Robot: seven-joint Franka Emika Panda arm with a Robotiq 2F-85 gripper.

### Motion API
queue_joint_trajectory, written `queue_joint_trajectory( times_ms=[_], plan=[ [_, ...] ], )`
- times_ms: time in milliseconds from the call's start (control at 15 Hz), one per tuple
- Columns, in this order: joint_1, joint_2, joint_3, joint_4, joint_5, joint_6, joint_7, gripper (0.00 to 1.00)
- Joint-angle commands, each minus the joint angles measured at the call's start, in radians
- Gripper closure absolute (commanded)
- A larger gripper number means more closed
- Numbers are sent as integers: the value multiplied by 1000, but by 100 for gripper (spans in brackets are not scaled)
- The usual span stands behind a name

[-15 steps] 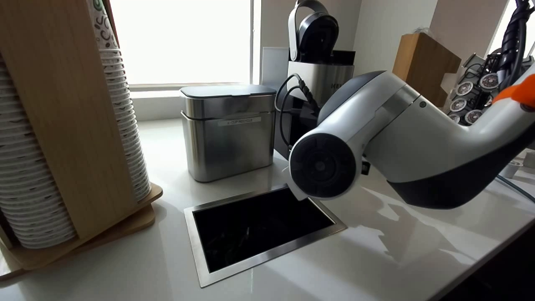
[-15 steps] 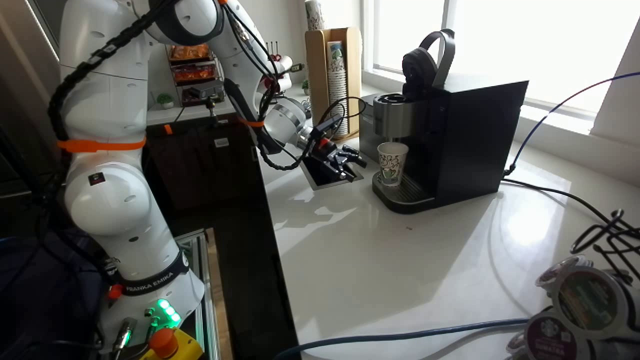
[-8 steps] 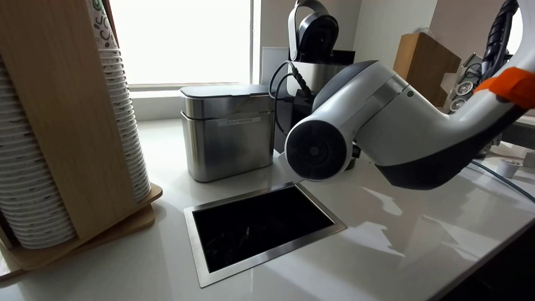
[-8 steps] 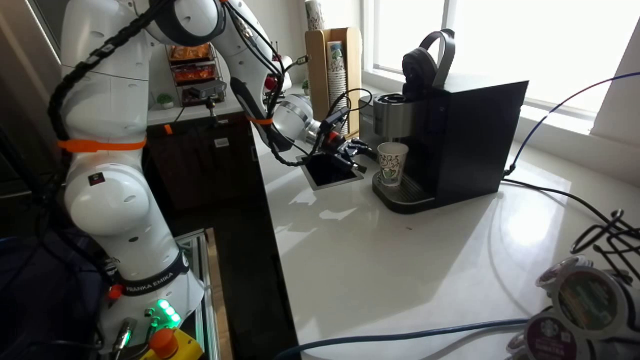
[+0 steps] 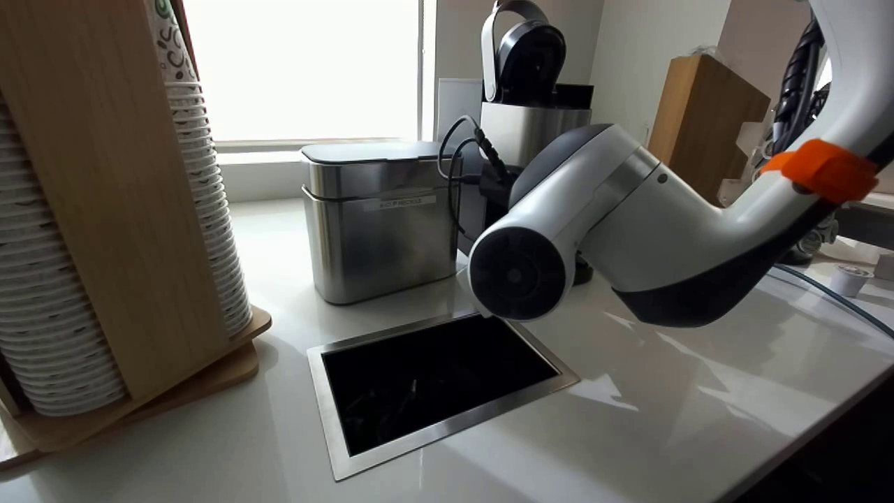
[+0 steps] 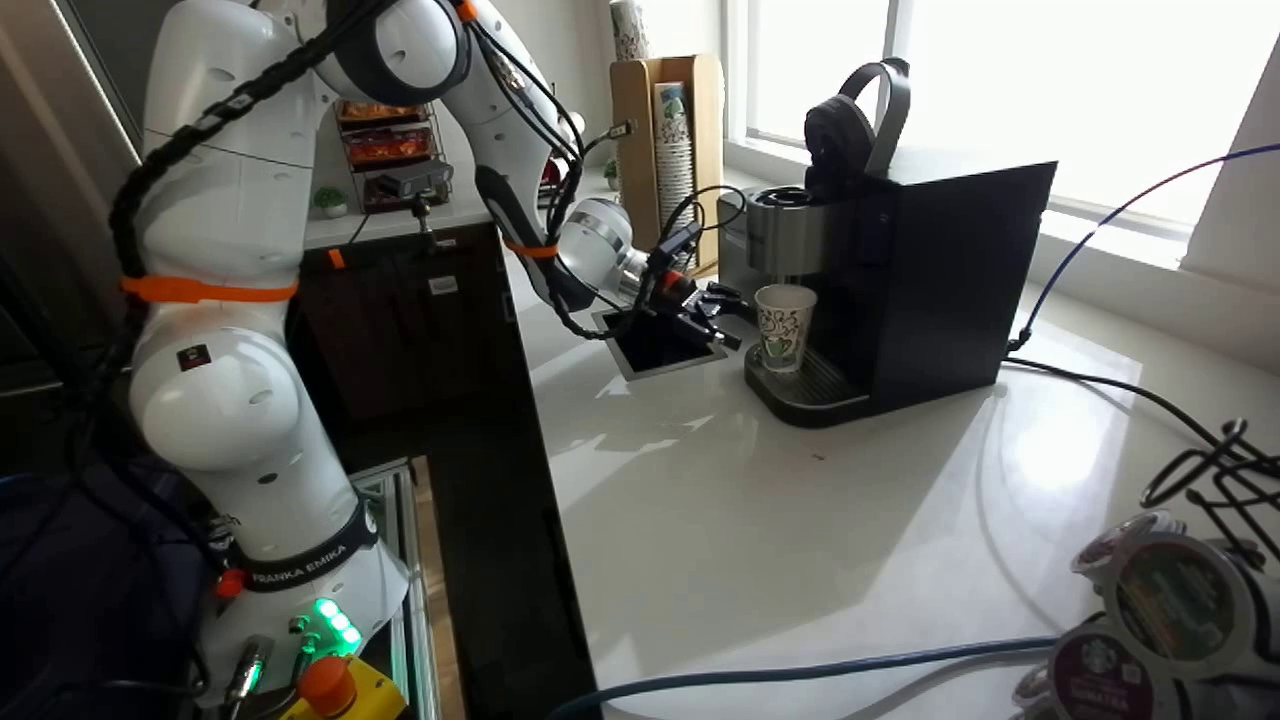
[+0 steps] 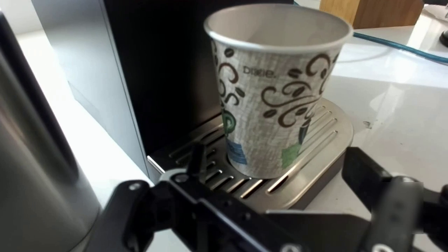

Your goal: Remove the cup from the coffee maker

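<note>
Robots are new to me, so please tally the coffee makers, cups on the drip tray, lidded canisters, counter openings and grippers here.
Coffee maker: 1
Cup on the drip tray: 1
Lidded canister: 1
Counter opening: 1
Gripper: 1
Total: 5

coffee maker (image 5: 520, 129) partly hidden behind arm (image 5: 670, 230) in an exterior view, canister (image 7: 36, 182) cropped in wrist view
</note>
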Motion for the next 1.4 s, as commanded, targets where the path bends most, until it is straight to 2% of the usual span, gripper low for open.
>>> queue_joint_trajectory(
  times_ms=[0, 600, 1333],
  plan=[
    [-7, 23, -11, 8, -20, -9, 29, 0],
    [-30, 74, -37, 68, -31, 8, 48, 0],
    [-35, 98, -54, 86, -73, 15, 28, 2]
  ],
)
